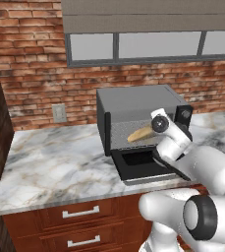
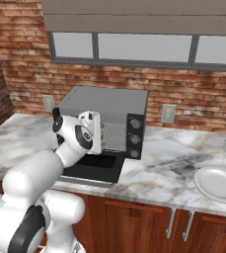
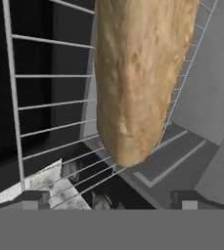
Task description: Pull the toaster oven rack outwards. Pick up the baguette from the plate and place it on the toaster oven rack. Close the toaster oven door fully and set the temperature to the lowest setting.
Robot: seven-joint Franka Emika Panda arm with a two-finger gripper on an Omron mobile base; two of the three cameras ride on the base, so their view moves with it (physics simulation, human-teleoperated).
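Note:
The dark toaster oven (image 1: 133,103) stands on the marble counter with its black door (image 1: 141,166) dropped flat toward me. The tan baguette (image 1: 139,134) lies on the silver wire rack (image 3: 50,97) in the oven's mouth, and in the hand view the baguette (image 3: 135,78) runs away from the camera across the wires. My gripper (image 3: 111,197) is open just short of the loaf's near tip, its fingertips (image 3: 35,197) wide apart and touching nothing. The white hand hovers over the open door (image 2: 97,168) in front of the cavity. Three round knobs (image 2: 134,138) sit on the oven's right side.
An empty white plate (image 2: 218,183) rests on the counter to the right of the oven. Behind the counter is a brick wall with outlets (image 1: 59,113) and a window. Wooden drawers (image 1: 79,214) run below the counter edge.

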